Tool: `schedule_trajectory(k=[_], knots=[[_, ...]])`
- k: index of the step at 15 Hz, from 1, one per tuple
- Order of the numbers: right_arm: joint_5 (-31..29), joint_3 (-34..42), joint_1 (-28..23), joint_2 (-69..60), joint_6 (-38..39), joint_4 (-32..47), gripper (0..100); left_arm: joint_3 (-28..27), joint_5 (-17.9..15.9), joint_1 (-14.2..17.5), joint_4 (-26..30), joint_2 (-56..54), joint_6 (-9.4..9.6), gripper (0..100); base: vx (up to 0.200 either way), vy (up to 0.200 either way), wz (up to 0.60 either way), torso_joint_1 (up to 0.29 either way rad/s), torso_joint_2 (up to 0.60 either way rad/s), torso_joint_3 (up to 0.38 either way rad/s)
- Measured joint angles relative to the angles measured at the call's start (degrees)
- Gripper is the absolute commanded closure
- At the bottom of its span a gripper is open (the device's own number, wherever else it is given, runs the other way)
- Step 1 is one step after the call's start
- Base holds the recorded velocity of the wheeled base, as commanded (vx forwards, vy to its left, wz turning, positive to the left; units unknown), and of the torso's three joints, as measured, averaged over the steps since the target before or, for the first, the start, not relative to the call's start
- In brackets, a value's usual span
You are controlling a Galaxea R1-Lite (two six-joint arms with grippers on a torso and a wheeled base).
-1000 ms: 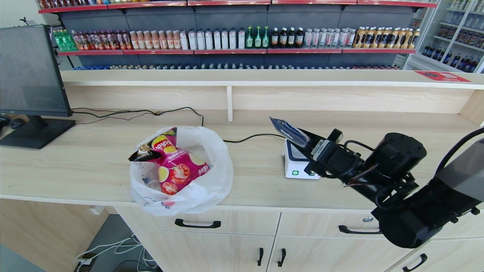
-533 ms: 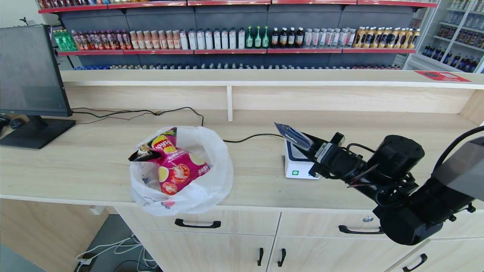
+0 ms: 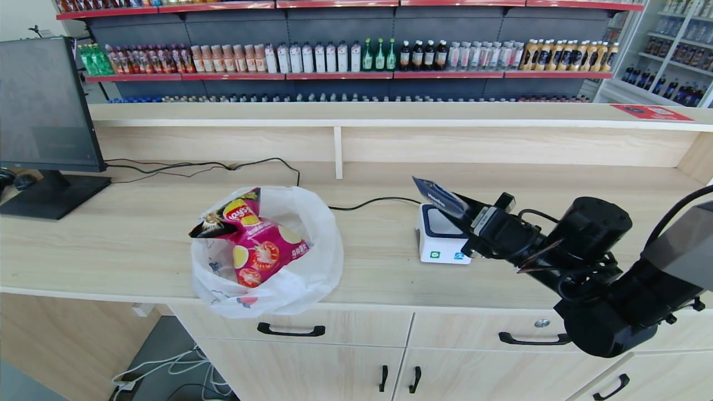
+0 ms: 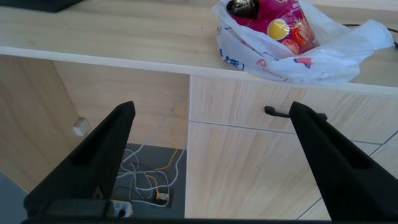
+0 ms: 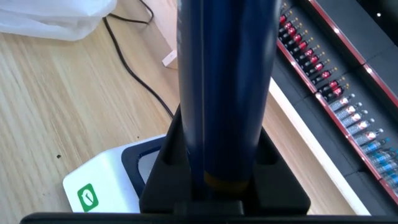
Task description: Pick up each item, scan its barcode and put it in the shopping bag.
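Above the white scanner (image 3: 443, 245), right fingers (image 5: 158, 168) pinch a blue packet (image 3: 437, 196); left fingers (image 4: 99, 155) spread wide.

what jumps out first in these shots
The right gripper holds a dark blue packet over the white scanner on the right part of the counter. To the left, a bright pink chip bag sticks out of the white shopping bag at the counter's front edge.
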Motion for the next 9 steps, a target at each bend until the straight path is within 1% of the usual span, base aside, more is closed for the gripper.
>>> schedule_trajectory(k=[8,9], knots=[[-0.3,0.5,-0.5,-0.2,0.1,0.0,100,0.0,0.0,0.0,0.0,0.0,0.00,0,0.000,0.000,0.00,0.000,0.00,0.000],[-0.3,0.6,-0.5,-0.8,1.2,0.0,100,0.0,0.0,0.0,0.1,0.0,0.00,0,0.000,0.000,0.00,0.000,0.00,0.000]])
